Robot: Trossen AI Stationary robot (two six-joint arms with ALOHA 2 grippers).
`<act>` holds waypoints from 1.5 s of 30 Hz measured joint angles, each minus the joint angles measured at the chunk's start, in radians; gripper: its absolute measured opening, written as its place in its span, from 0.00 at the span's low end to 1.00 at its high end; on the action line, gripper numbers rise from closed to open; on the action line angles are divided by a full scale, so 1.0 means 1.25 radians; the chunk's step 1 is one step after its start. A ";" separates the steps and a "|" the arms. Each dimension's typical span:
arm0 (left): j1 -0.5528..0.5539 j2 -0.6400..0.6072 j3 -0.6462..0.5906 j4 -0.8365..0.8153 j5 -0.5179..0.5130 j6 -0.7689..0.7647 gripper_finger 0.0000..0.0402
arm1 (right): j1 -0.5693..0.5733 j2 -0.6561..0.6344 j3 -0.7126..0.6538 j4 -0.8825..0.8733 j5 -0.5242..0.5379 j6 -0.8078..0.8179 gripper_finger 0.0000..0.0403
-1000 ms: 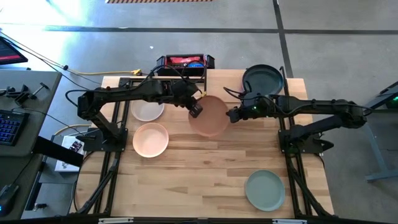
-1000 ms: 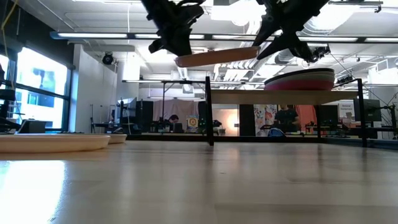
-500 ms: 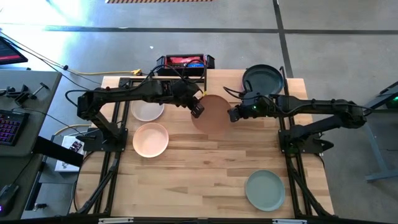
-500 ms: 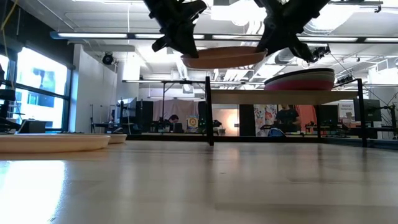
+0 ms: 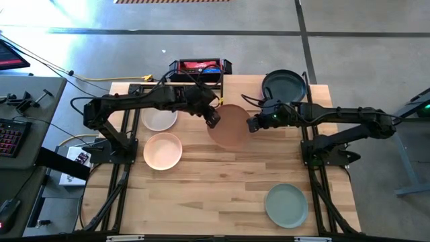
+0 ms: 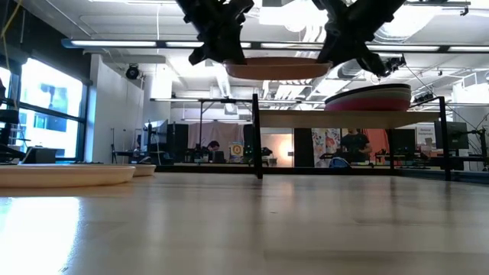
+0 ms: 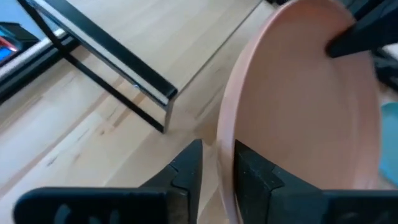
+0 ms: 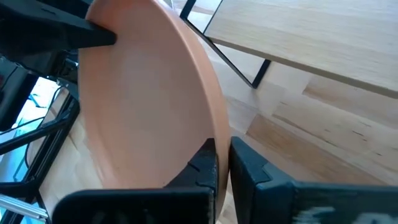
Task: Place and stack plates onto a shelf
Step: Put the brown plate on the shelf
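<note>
A salmon plate (image 5: 230, 126) hangs in the air over the table's far middle, level in the low view (image 6: 276, 70). My right gripper (image 5: 253, 125) is shut on its right side. My left gripper (image 7: 217, 158) is open. Its two fingers stand on either side of the plate's left rim (image 7: 225, 143), with a gap showing beside one of them. The shelf (image 6: 344, 119) stands along the far edge. A stack of plates (image 6: 368, 98) rests on its right part, with a dark slate plate (image 5: 284, 85) on top. My left gripper's fingers straddle the plate's left rim; whether either one touches it I cannot tell. My right gripper pinches the plate's right rim (image 8: 214, 124) between its two fingers, one on the hollow face and one on the underside. It comes slanting down from the table's right. The plate is lifted clear and level.
A cream plate (image 5: 159, 119) and a peach plate (image 5: 162, 151) lie on the table's left part, and a sage plate (image 5: 286, 205) lies near the front right. A red and black box (image 5: 200, 66) sits behind the far edge.
A second ago the salmon plate was tilted, with the side at my left gripper lower. It now hangs level between the two grippers. Both arms have stayed where they were.
</note>
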 joint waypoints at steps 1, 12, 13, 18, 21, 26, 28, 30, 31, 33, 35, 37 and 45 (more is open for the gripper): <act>0.001 0.000 0.000 0.005 0.009 -0.010 0.19 | 0.000 0.000 0.000 -0.003 0.000 0.000 0.00; 0.024 -0.018 0.000 0.027 0.089 -0.022 0.25 | -0.010 -0.012 0.000 -0.027 -0.002 -0.005 0.00; 0.024 -0.023 0.000 0.026 0.098 -0.020 0.25 | -0.015 -0.017 0.000 -0.031 -0.002 -0.007 0.00; 0.025 -0.038 0.000 0.019 0.138 -0.009 0.25 | -0.039 -0.046 0.000 -0.031 -0.002 -0.016 0.00; 0.025 -0.042 0.000 0.017 0.140 -0.009 0.25 | -0.062 -0.063 0.000 -0.040 -0.002 -0.023 0.00; 0.026 -0.042 0.000 0.011 0.141 -0.007 0.25 | -0.128 -0.084 0.000 -0.046 0.000 -0.042 0.00; 0.028 -0.042 0.000 0.011 0.141 0.004 0.25 | -0.160 -0.089 0.000 -0.046 -0.003 -0.051 0.00; 0.030 -0.042 0.000 0.011 0.141 0.019 0.25 | -0.193 -0.091 0.000 -0.039 -0.003 -0.060 0.00; 0.031 -0.042 0.000 0.011 0.141 0.025 0.25 | -0.209 -0.091 0.000 -0.034 -0.004 -0.063 0.00; 0.034 -0.042 0.000 0.011 0.142 0.028 0.25 | -0.240 -0.091 0.000 -0.021 -0.008 -0.070 0.00; 0.038 -0.042 0.000 0.012 0.142 0.028 0.25 | -0.271 -0.090 0.000 -0.008 -0.008 -0.083 0.00; 0.040 -0.042 0.000 0.011 0.142 0.029 0.25 | -0.301 -0.089 0.000 0.002 -0.008 -0.095 0.00; 0.055 -0.042 0.000 0.012 0.142 0.057 0.25 | -0.387 -0.052 0.000 0.083 -0.016 -0.218 0.00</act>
